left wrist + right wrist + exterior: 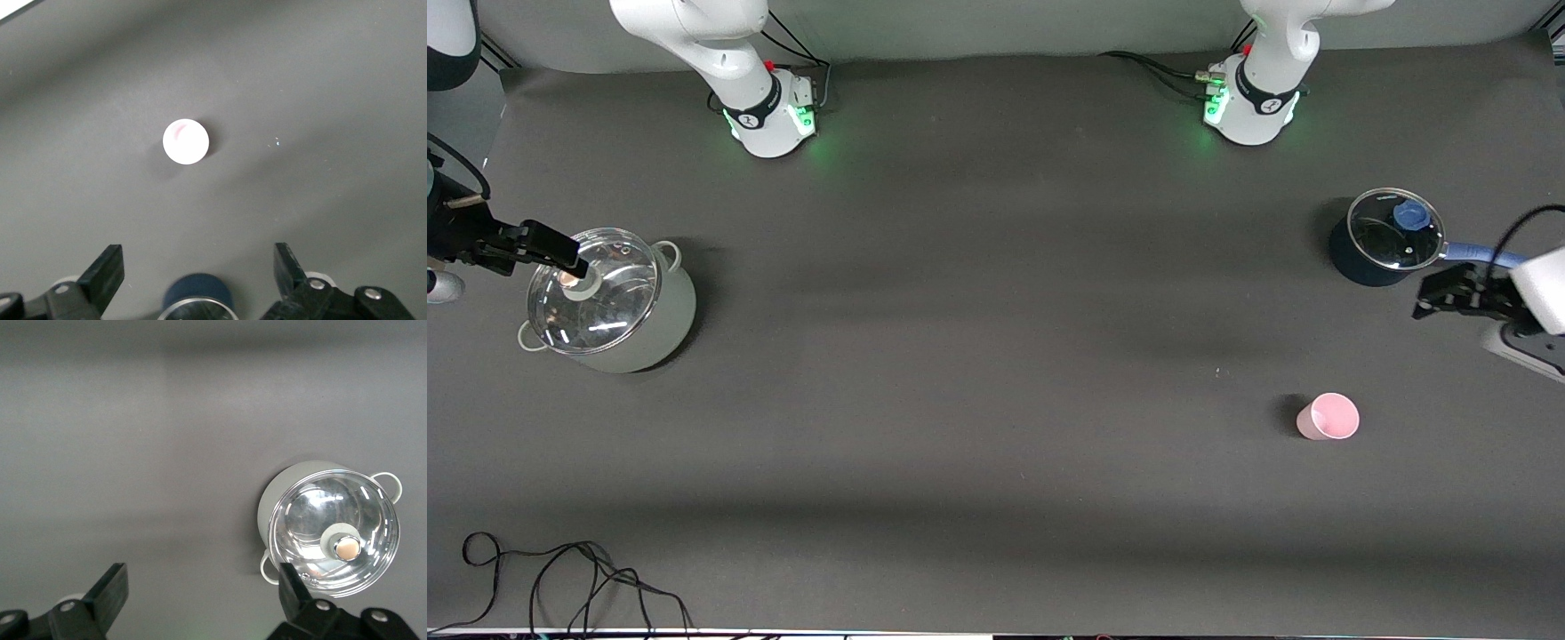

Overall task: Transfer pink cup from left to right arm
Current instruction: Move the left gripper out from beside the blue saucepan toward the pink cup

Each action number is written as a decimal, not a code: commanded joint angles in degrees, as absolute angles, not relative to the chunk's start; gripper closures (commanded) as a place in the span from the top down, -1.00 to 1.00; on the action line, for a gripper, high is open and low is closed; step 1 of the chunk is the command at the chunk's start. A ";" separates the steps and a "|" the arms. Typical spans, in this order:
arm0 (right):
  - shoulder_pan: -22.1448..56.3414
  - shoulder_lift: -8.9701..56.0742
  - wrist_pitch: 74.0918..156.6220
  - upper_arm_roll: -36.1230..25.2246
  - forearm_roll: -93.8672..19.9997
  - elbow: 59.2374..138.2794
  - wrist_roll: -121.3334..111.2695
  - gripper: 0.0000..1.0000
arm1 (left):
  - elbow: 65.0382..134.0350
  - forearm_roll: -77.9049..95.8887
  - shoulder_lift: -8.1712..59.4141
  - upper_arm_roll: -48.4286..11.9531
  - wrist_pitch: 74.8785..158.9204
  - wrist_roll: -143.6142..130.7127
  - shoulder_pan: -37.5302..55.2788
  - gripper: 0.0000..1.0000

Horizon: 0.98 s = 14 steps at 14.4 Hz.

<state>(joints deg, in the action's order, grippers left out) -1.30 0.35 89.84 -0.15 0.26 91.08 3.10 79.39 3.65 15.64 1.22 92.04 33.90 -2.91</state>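
Cut off at the edges of the front view: most of both arms, with only the bases and the hands showing. Hard to make out in the left wrist view: a dark blue round shape at the edge, only partly seen.

On the dark, soft-looking table [996, 373]: a small pink cup [1328, 417] [185, 141], smooth plastic, round, standing upright with its open mouth up. Toward the left arm's end of the table, nearer to the front camera than the blue pot [1356, 262], well apart from it.

Blue pot: round, dark, with a see-through glass lid [1392, 236], a blue knob [1411, 214] and a long blue handle [1476, 255].

Grey pot [663, 329] [280, 493] at the right arm's end: round, pale, two small loop handles, a shiny glass lid [605, 307] [313, 520] with a round knob [578, 283] [345, 548].

Thin black cables [560, 578] curled at the table's edge nearest the front camera.

Left gripper [1423, 302] [197, 267]: up in the air beside the blue pot's handle, pointing almost straight down, black fingers spread wide, holding nothing, cup well apart from it.

Right gripper [574, 260] [203, 590]: up over the edge of the grey pot's lid, also pointing almost straight down, fingers spread wide, nothing between them.
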 commanded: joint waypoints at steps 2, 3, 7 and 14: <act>-1.23 0.97 89.03 -0.35 -0.70 89.74 3.25 0.99 | 76.55 10.53 19.85 1.14 94.04 47.94 -7.81 1.00; -1.23 1.05 89.03 -0.35 -0.70 89.65 3.25 0.99 | 76.55 14.03 20.82 1.14 94.13 53.03 -10.08 1.00; -1.14 1.05 89.03 -0.35 -0.70 89.65 3.25 0.99 | 77.17 28.37 25.12 1.14 91.33 77.38 -19.32 1.00; -1.23 1.05 89.03 -0.35 -0.70 89.65 3.25 0.99 | 79.18 40.06 34.79 0.88 88.42 98.58 -25.57 1.00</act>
